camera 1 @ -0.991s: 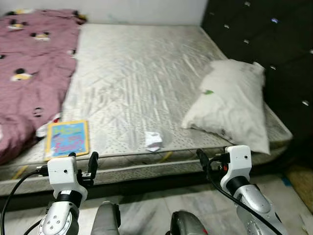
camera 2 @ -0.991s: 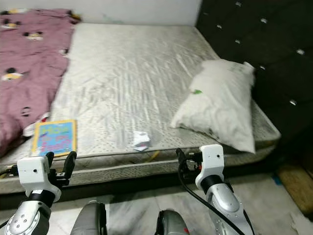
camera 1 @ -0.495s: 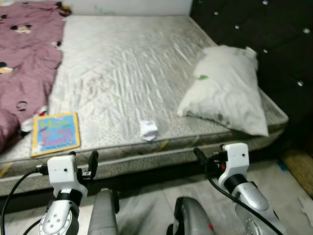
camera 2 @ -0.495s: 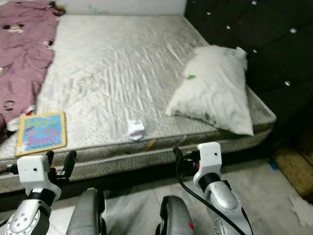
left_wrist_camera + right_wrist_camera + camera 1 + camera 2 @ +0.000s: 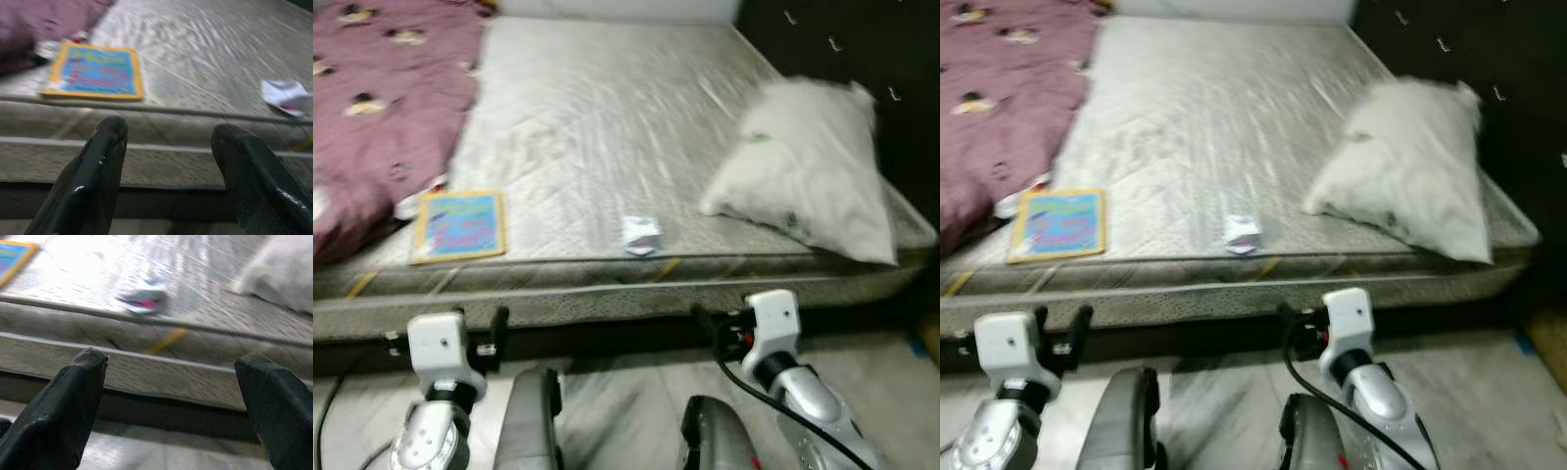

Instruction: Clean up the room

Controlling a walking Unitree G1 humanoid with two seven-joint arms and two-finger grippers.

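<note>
Left gripper (image 5: 168,161): fingers spread wide apart, holding nothing, held low in front of the mattress edge. Right gripper (image 5: 171,406): fingers likewise spread wide, holding nothing, also low before the mattress edge, to my right.

Mattress (image 5: 597,127): grey, quilted, bare over most of its top; its front side runs across just beyond both my grippers. My wrist views show the dotted side panel and its pale piping close up, which the head views give only as a blurred band.

Crumpled paper (image 5: 641,235): white, lying near the front edge of the mattress, about midway between my two arms. My right wrist view (image 5: 144,298) shows a pink mark on it; my left wrist view (image 5: 288,93) catches it off to one side.

Book (image 5: 458,226): flat on the mattress near the front edge, on my left, blue cover with a yellow border. My left wrist view (image 5: 95,71) gives it closest.

Blanket (image 5: 382,108): dark pink with small printed figures, heaped on the left part of the mattress, just beside the book.

Pillow (image 5: 808,176): white, resting on the right part of the mattress against a dark tufted headboard (image 5: 1489,59).

Floor (image 5: 626,392): pale tile, under my arms.
</note>
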